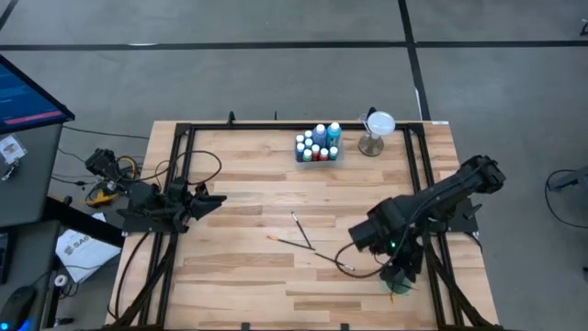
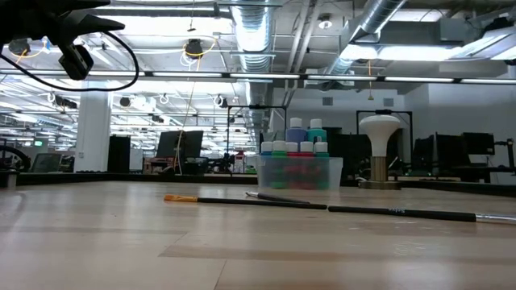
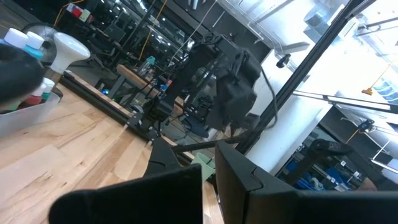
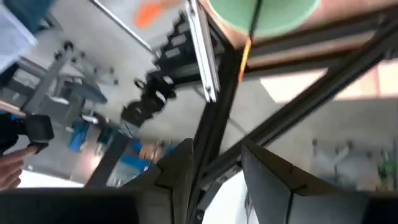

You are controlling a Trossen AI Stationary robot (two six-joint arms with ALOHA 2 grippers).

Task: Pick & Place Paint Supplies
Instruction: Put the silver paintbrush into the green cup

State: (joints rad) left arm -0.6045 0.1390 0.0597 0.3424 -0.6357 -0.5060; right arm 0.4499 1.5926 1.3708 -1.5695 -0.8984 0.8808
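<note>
Right gripper (image 4: 214, 171) over round green cup (image 4: 264, 14), fingers apart, brush handle (image 4: 252, 22) just ahead in cup — lift straight, avoid snagging rim.

A: Left arm?
B: Parked at the left edge of the table, folded low, left gripper (image 1: 213, 200) pointing toward the table's middle. Fingers (image 3: 239, 180) pressed together in its wrist view, nothing between them.

A: Right arm?
B: Reaches in from the middle of the right edge, stretched diagonally toward the front, wrist bent down near the front right edge. Right gripper (image 4: 214, 163) hangs there, fingers (image 4: 270, 174) parted with a clear gap, nothing gripped between them.

A: Low view?
B: Only a bit of dark arm at the upper left, can't tell which.
</note>
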